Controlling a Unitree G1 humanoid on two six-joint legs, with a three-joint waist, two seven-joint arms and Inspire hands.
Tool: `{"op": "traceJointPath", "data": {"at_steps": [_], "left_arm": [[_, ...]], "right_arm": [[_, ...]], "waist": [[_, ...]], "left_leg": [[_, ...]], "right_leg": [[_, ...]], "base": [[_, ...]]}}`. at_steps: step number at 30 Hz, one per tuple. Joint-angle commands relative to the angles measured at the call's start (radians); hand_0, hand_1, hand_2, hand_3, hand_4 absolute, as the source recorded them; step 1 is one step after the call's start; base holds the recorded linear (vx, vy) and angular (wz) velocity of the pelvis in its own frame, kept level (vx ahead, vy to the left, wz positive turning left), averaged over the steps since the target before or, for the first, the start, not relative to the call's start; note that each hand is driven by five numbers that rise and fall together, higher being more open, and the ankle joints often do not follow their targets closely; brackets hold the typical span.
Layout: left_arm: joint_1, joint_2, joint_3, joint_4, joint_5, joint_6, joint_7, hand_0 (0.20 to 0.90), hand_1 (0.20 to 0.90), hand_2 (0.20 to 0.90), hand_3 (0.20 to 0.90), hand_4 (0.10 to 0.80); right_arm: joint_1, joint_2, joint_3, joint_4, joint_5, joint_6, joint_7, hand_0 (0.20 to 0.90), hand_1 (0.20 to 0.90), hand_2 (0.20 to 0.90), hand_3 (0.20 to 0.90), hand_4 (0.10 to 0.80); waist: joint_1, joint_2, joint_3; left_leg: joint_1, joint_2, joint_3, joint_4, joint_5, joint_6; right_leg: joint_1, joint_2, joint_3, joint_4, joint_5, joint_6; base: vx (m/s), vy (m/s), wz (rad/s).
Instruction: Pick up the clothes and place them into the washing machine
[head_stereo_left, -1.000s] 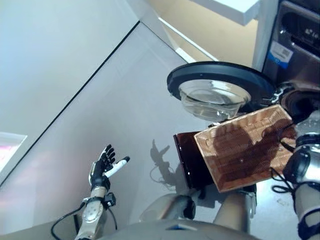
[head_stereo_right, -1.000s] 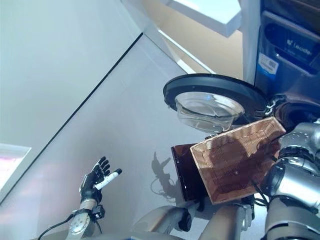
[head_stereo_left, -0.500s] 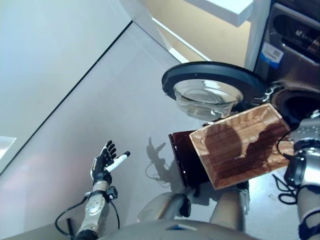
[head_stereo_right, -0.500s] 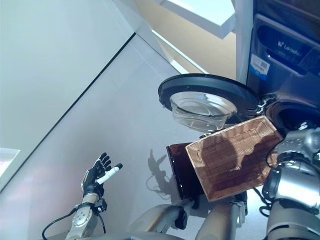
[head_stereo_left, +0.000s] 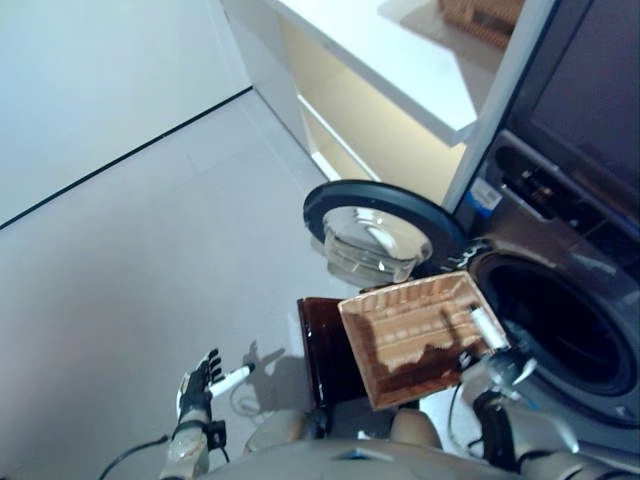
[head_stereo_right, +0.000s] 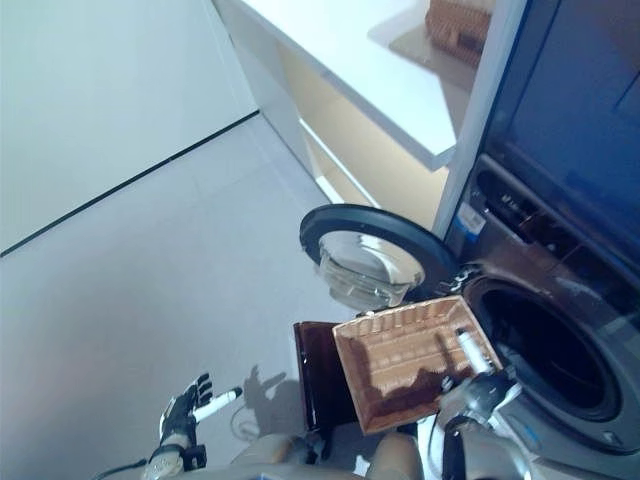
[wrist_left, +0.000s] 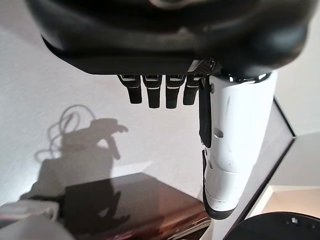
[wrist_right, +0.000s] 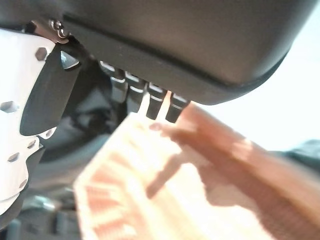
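The right hand (head_stereo_left: 487, 345) is open at the tilted basket (head_stereo_left: 412, 338) rim, beside the washer (head_stereo_left: 560, 330) drum; no clothes visible. The left hand (head_stereo_left: 200, 379) hangs over the floor (head_stereo_left: 120, 260), fingers spread.

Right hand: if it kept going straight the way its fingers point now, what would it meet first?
Most likely the wicker basket: the right hand is at its rim, fingers over the weave. Past that lies the open washing machine drum, though depth is uncertain.

A silver-grey left arm (head_stereo_left: 183, 455) is ending in a dark left hand (head_stereo_left: 197, 378) with a white-covered thumb. The right hand (wrist_right: 150, 45) is showing a dark casing, segmented black fingers and a screw-studded white thumb cover.
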Motion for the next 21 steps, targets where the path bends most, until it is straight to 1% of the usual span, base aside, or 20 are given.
{"op": "traceJointPath", "data": {"at_steps": [1, 3, 6, 7, 8, 9, 10, 11, 15, 21], "left_arm": [[-0.045, 0.023, 0.06, 0.069, 0.036, -0.038, -0.013, 0.9, 0.9, 0.9, 0.9, 0.8], [-0.042, 0.028, 0.063, 0.104, 0.052, -0.032, -0.02, 0.9, 0.9, 0.9, 0.9, 0.8], [-0.038, 0.032, 0.057, 0.134, 0.098, -0.012, -0.036, 0.9, 0.9, 0.9, 0.9, 0.8], [-0.037, 0.032, 0.056, 0.146, 0.108, 0.0, -0.053, 0.9, 0.9, 0.9, 0.9, 0.8], [-0.039, 0.037, 0.04, 0.154, 0.152, 0.004, -0.044, 0.9, 0.9, 0.9, 0.9, 0.8], [-0.038, 0.04, 0.038, 0.153, 0.165, 0.006, -0.042, 0.9, 0.9, 0.9, 0.9, 0.8], [-0.034, 0.041, 0.04, 0.152, 0.164, 0.008, -0.047, 0.9, 0.9, 0.9, 0.9, 0.8], [-0.034, 0.041, 0.043, 0.153, 0.172, 0.011, -0.05, 0.9, 0.9, 0.9, 0.9, 0.8], [-0.032, 0.032, 0.043, 0.16, 0.199, 0.018, -0.061, 0.9, 0.9, 0.9, 0.9, 0.8], [-0.032, 0.033, 0.059, 0.164, 0.185, 0.018, -0.052, 0.9, 0.9, 0.9, 0.9, 0.8]], "right_arm": [[0.063, -0.036, 0.028, -0.03, -0.081, -0.042, 0.044, 0.9, 0.9, 0.9, 0.9, 0.8], [0.11, -0.013, 0.05, -0.045, -0.134, -0.031, 0.052, 0.9, 0.9, 0.9, 0.9, 0.8], [0.178, -0.001, 0.134, -0.063, -0.286, -0.003, 0.064, 0.9, 0.9, 0.9, 0.9, 0.8], [0.197, -0.006, 0.165, -0.064, -0.345, 0.008, 0.065, 0.9, 0.9, 0.9, 0.9, 0.8], [0.217, -0.006, 0.206, -0.064, -0.423, 0.021, 0.06, 0.9, 0.9, 0.9, 0.9, 0.8], [0.237, 0.001, 0.212, -0.065, -0.428, 0.022, 0.07, 0.9, 0.9, 0.9, 0.9, 0.8], [0.258, 0.008, 0.233, -0.068, -0.463, 0.028, 0.073, 0.9, 0.9, 0.9, 0.9, 0.8], [0.271, 0.008, 0.251, -0.06, -0.507, 0.037, 0.073, 0.9, 0.9, 0.9, 0.9, 0.8], [0.313, 0.016, 0.226, -0.012, -0.519, 0.05, 0.082, 0.9, 0.9, 0.9, 0.9, 0.8], [0.306, 0.016, 0.138, 0.016, -0.392, 0.033, 0.091, 0.9, 0.9, 0.9, 0.9, 0.8]], "waist": [[-0.011, -0.053, -0.091], [-0.02, -0.074, -0.106], [-0.029, -0.1, -0.121], [-0.033, -0.107, -0.123], [-0.039, -0.113, -0.125], [-0.043, -0.118, -0.131], [-0.048, -0.123, -0.136], [-0.05, -0.126, -0.137], [-0.058, -0.134, -0.148], [-0.068, -0.126, -0.158]], "left_leg": [[-0.027, -0.016, 0.021, 0.043, -0.058, -0.056], [-0.008, -0.01, 0.023, 0.033, -0.057, -0.057], [0.015, -0.003, 0.028, 0.022, -0.055, -0.058], [0.022, -0.001, 0.029, 0.02, -0.051, -0.058], [0.031, 0.001, 0.026, 0.009, -0.044, -0.06], [0.042, 0.003, 0.028, -0.006, -0.04, -0.062], [0.056, 0.006, 0.026, -0.023, -0.035, -0.065], [0.066, 0.008, 0.023, -0.024, -0.037, -0.063], [0.095, 0.01, 0.021, -0.013, -0.049, -0.058], [0.124, 0.016, 0.027, -0.022, -0.056, -0.059]], "right_leg": [[0.142, -0.012, -0.023, -0.218, 0.097, -0.008], [0.155, -0.008, -0.025, -0.226, 0.103, -0.008], [0.168, 0.0, -0.025, -0.234, 0.113, -0.006], [0.173, 0.003, -0.024, -0.235, 0.115, -0.006], [0.177, 0.006, -0.026, -0.233, 0.115, -0.007], [0.183, 0.008, -0.028, -0.234, 0.113, -0.007], [0.188, 0.011, -0.032, -0.23, 0.108, -0.008], [0.196, 0.014, -0.031, -0.225, 0.103, -0.009], [0.234, 0.021, -0.034, -0.222, 0.093, -0.012], [0.248, 0.023, -0.031, -0.223, 0.086, -0.011]], "base": [[0.0, 0.0, 0.0], [0.006, -0.018, -0.01], [-0.019, -0.025, -0.05], [-0.041, -0.028, -0.1], [-0.03, -0.028, -0.12], [-0.005, -0.024, -0.07], [0.019, -0.023, 0.05], [0.0, 0.0, 0.0], [0.04, -0.026, 0.01], [0.027, -0.015, 0.01]]}}
